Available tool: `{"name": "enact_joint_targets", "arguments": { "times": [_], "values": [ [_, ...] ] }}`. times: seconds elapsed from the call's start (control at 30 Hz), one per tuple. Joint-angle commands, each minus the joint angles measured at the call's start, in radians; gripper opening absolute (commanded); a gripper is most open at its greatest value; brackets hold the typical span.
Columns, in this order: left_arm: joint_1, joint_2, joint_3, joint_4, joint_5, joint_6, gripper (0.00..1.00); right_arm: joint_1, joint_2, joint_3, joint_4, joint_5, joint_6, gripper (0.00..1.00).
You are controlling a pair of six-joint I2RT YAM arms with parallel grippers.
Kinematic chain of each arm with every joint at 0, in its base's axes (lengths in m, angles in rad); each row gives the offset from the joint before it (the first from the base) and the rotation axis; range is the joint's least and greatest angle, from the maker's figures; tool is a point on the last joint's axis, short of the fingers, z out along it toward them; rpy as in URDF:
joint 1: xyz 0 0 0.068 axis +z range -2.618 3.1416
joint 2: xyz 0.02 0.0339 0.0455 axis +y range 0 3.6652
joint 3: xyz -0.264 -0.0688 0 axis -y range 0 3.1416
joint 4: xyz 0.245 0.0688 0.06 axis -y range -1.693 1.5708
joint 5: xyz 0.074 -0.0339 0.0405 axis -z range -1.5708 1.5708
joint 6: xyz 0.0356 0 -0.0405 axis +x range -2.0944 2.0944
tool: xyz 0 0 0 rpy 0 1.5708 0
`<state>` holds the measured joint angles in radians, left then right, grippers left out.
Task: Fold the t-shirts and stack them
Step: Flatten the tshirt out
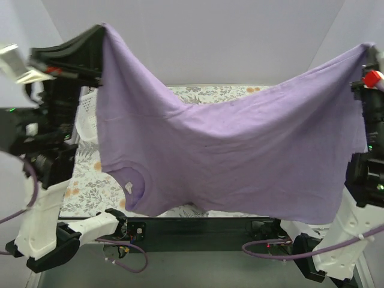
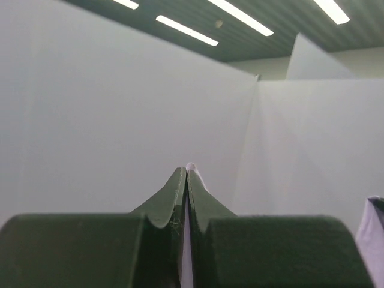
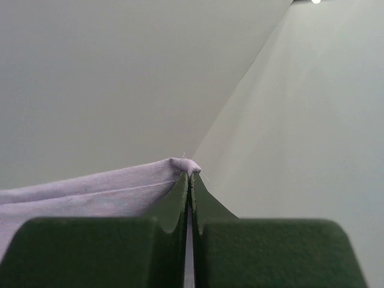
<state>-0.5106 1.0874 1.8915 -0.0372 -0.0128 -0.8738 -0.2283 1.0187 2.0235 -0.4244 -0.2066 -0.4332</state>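
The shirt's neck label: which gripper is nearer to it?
Left. The left gripper pinches a t-shirt corner high above the neck label; the right gripper holds the opposite corner, across the whole shirt.

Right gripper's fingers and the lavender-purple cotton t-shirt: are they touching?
Touching. The right wrist view shows the right gripper's fingers closed on a corner of the lavender-purple cotton t-shirt.

One lavender t-shirt (image 1: 240,150), two grippers (image 1: 103,30) (image 1: 368,49), one white basket (image 1: 89,111), one floral tablecloth (image 1: 90,189)
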Motion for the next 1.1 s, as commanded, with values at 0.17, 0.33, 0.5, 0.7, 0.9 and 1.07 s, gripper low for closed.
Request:
{"name": "enact_joint_targets", "arguments": {
  "times": [0.17, 0.33, 0.5, 0.7, 0.9, 1.07],
  "values": [
    [0.084, 0.212, -0.477, 0.123, -0.098, -0.008, 0.00, 0.004, -0.104, -0.777, 0.205, -0.100, 0.027, 0.01],
    [0.187, 0.472, -0.650, 0.252, 0.002, -0.131, 0.00, 0.004, 0.009, -1.207, 0.534, -0.106, 0.034, 0.01],
    [0.233, 0.774, -0.553, 0.215, 0.071, -0.165, 0.00, 0.004, 0.361, -1.211, 0.739, -0.047, 0.025, 0.01],
    [0.238, 0.966, -0.326, 0.111, 0.066, -0.142, 0.00, 0.003, 0.615, -1.068, 0.742, -0.054, 0.059, 0.01],
    [0.241, 1.085, -0.151, 0.043, 0.060, -0.125, 0.00, -0.019, 0.681, -0.996, 0.742, 0.039, 0.116, 0.01],
    [0.244, 1.065, -0.118, 0.057, 0.027, -0.117, 0.00, -0.065, 0.653, -0.990, 0.748, 0.036, 0.163, 0.01]
  ]
}}
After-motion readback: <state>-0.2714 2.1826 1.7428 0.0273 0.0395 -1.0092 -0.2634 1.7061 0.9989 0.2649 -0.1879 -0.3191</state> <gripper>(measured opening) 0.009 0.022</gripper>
